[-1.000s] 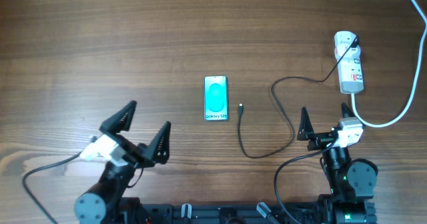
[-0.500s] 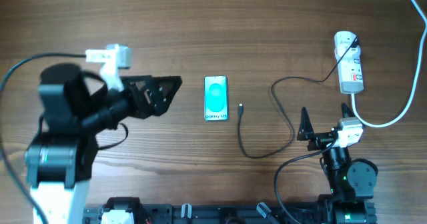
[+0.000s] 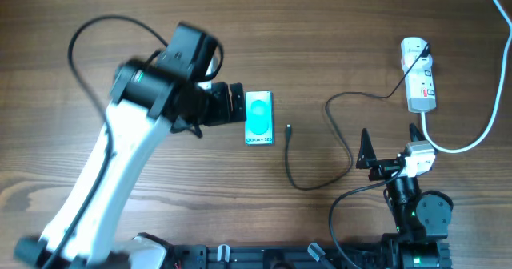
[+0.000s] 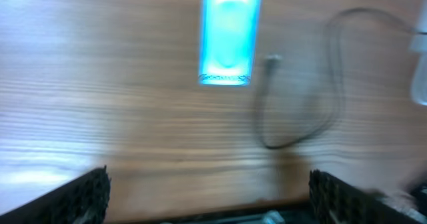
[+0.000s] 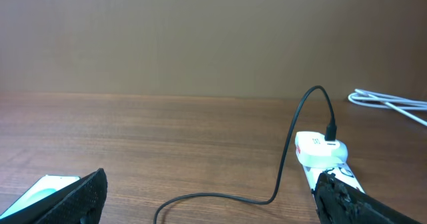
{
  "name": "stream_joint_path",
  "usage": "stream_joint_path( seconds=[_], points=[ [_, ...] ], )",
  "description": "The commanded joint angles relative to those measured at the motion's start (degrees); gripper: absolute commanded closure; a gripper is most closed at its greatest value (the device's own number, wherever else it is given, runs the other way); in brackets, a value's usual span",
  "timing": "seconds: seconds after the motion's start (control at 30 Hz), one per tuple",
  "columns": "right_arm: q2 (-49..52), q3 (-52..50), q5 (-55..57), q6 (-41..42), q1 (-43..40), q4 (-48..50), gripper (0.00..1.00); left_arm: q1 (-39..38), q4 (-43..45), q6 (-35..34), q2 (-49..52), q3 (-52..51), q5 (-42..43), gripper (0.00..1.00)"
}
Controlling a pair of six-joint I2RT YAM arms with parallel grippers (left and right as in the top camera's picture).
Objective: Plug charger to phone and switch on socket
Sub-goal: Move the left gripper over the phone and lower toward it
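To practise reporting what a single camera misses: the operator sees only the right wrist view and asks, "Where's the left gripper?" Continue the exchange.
Observer: The left gripper is by the phone's left edge in the overhead view.
Operator: Open or shut?
Observer: Open; its fingers stand wide apart in the left wrist view.
Operator: Is anything plugged into the phone?
Observer: No; the charger's plug tip lies loose just right of it.

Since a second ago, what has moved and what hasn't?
The left gripper swung from the near edge forward and toward the middle; it is now open and empty just left of the phone. Nothing was grasped or released. The phone, charger, socket and right gripper stayed put, the right gripper open.
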Motion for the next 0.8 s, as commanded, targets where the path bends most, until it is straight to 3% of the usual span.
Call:
stream_joint_path(
  seconds=[0.0,0.23,0.37,0.57,0.67,0.77],
  points=[
    [-0.33,0.00,0.15,-0.52,0.28,0.20,0.00,-1.42,-1.29,-2.80,8.74,3.39,-6.99,0.00],
    [-0.33,0.00,0.15,-0.52,0.28,0.17,0.00,-2.14,1.86,-3.65,16.65,3.37,-3.48,0.00],
    [-0.33,0.00,0.15,-0.52,0.28,0.17,0.00,-2.27,5.18,-10.51,18.95,3.32,-3.48,0.00],
    [-0.33,0.00,0.15,-0.52,0.28,0.20,0.00,-4.04,11.98,-10.01,23.69,3.28,-3.41,0.00],
    [-0.33,0.00,0.15,-0.52,0.28,0.20,0.00,-4.68,15.56,-2.16,27.26,3.28,1.22,0.00],
    [-0.33,0.00,0.15,-0.52,0.28,0.17,0.00,-4.48,16.17,-2.08,30.01,3.28,1.22,0.00]
  ],
)
